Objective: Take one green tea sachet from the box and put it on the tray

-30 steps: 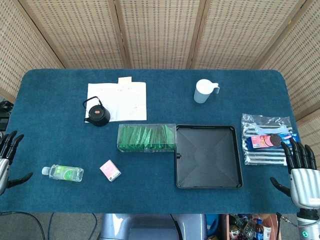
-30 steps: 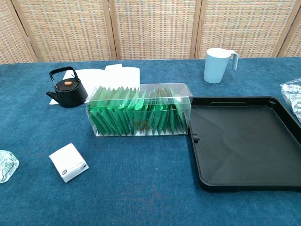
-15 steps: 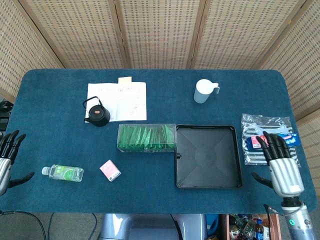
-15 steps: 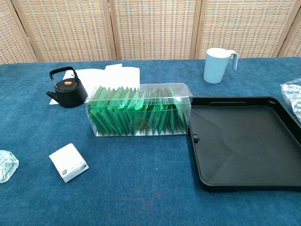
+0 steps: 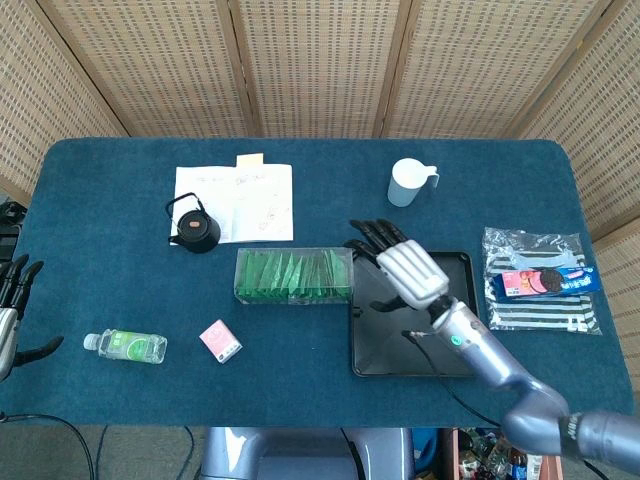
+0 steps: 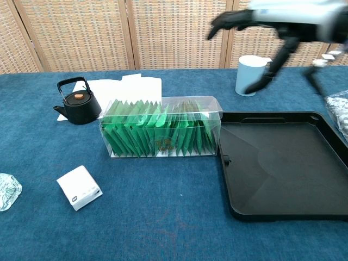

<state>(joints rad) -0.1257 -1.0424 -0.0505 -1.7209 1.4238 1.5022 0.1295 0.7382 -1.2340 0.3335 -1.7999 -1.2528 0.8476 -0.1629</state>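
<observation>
A clear box [image 5: 293,275] [image 6: 161,129] filled with green tea sachets [image 6: 147,135] lies mid-table, its right end against the black tray [image 5: 452,345] [image 6: 296,179]. My right hand [image 5: 400,265] [image 6: 266,24] hovers high over the tray's left part, just right of the box, fingers spread and holding nothing. The chest view shows it blurred at the upper right, in front of the mug. My left hand [image 5: 12,305] hovers open at the table's left edge, far from the box.
A black teapot [image 5: 193,227] and papers [image 5: 250,200] lie behind the box. A pale blue mug [image 5: 408,182] stands at the back. A small bottle [image 5: 128,346] and white packet [image 5: 220,340] sit front left. Snack packs [image 5: 540,285] lie at the right.
My right hand has swept from the table's right front edge leftward, over the tray towards the box's right end. The left hand has barely moved.
</observation>
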